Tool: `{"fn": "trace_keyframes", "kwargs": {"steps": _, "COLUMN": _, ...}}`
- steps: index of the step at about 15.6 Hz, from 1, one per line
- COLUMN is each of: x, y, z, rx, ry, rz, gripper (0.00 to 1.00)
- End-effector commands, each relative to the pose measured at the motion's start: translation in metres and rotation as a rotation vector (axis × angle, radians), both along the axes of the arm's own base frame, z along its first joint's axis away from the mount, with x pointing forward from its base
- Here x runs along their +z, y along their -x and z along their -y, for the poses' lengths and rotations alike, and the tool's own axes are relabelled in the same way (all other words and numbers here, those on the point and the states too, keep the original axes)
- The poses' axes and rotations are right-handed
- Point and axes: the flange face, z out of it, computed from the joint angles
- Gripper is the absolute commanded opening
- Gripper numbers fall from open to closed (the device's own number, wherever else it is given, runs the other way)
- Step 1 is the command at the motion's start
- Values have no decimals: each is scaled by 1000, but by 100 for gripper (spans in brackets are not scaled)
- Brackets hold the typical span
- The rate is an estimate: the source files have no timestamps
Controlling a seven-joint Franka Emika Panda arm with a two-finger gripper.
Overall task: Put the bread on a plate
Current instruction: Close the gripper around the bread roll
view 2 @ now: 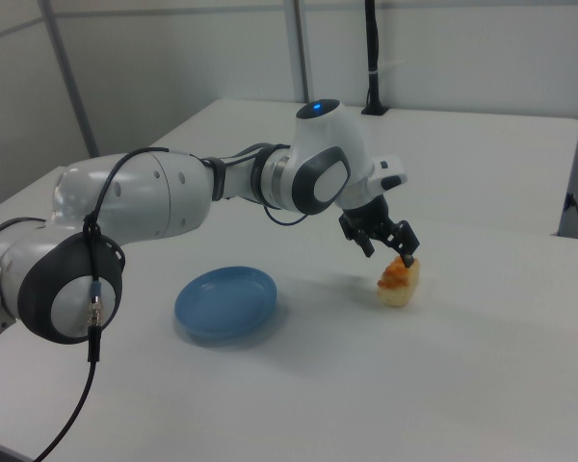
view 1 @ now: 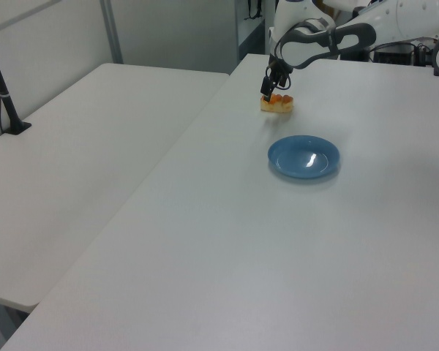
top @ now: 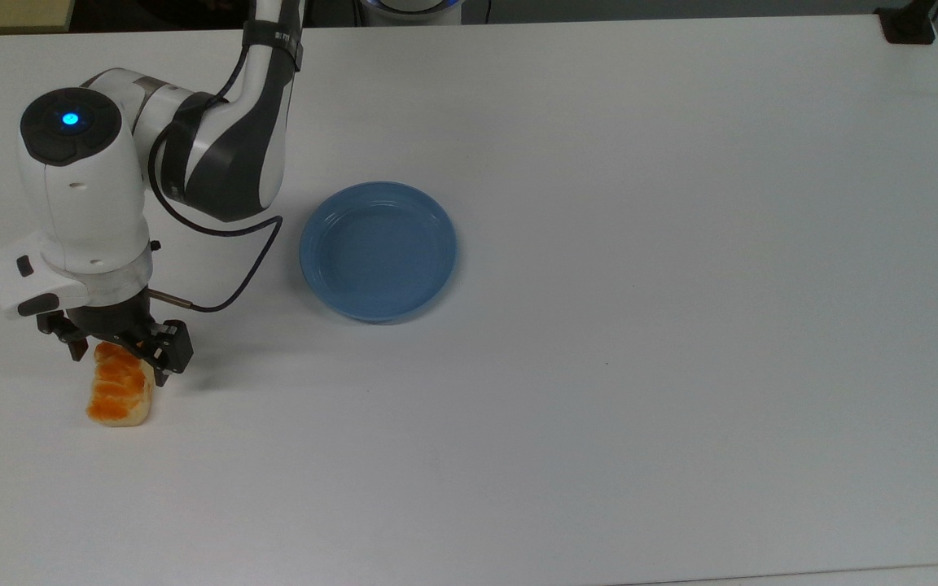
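Gripper fingers stood spread wide over the far end of the bread, one finger on each long side in the top view, so the loaf's narrow width sat in the gap; that placement looked chosen for a squeeze across the short axis. The bread lay flat on the white table, near the top view's left edge, with its long axis running up and down that picture. Whether the fingertips already touched the crust could not be settled; in the right view the gripper seemed to sit just above the loaf's upper end, holding nothing yet. The arm came in from the table's far side and the wrist pointed down at a slight tilt, which suited a pick from above. The plate sat well apart, toward the top view's right of the bread, bare and ready to receive it. In the left view the bread lay beyond the plate.
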Motion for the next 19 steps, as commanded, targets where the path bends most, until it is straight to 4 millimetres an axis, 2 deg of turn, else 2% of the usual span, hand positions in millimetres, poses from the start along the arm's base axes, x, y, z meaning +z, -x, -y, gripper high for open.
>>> {"fn": "trace_keyframes", "kwargs": {"steps": 1, "x": -1, "y": 2, "z": 4, "rx": 6, "ry": 45, "rz": -14, "gripper": 100}}
{"fn": "trace_keyframes", "kwargs": {"steps": 3, "x": -7, "y": 2, "z": 6, "rx": 5, "ry": 46, "rz": -18, "gripper": 100}}
{"fn": "trace_keyframes", "kwargs": {"steps": 5, "x": -22, "y": 1, "z": 4, "rx": 13, "ry": 52, "rz": -33, "gripper": 100}}
{"fn": "trace_keyframes", "kwargs": {"steps": 7, "x": -23, "y": 0, "z": 5, "rx": 13, "ry": 57, "rz": -24, "gripper": 100}}
{"fn": "trace_keyframes", "kwargs": {"steps": 11, "x": -38, "y": 4, "z": 7, "rx": 17, "ry": 64, "rz": -40, "gripper": 98}}
{"fn": "trace_keyframes", "kwargs": {"steps": 12, "x": -40, "y": 5, "z": 7, "rx": 17, "ry": 66, "rz": -44, "gripper": 92}}
{"fn": "trace_keyframes", "kwargs": {"steps": 13, "x": -40, "y": 5, "z": 7, "rx": 15, "ry": 65, "rz": -43, "gripper": 74}}
{"fn": "trace_keyframes", "kwargs": {"steps": 15, "x": -40, "y": 5, "z": 7, "rx": 14, "ry": 63, "rz": -43, "gripper": 46}}
{"fn": "trace_keyframes", "kwargs": {"steps": 16, "x": -39, "y": 4, "z": 5, "rx": 15, "ry": 62, "rz": -42, "gripper": 41}}
{"fn": "trace_keyframes", "kwargs": {"steps": 19, "x": -27, "y": 6, "z": 8, "rx": -4, "ry": 56, "rz": -31, "gripper": 39}}
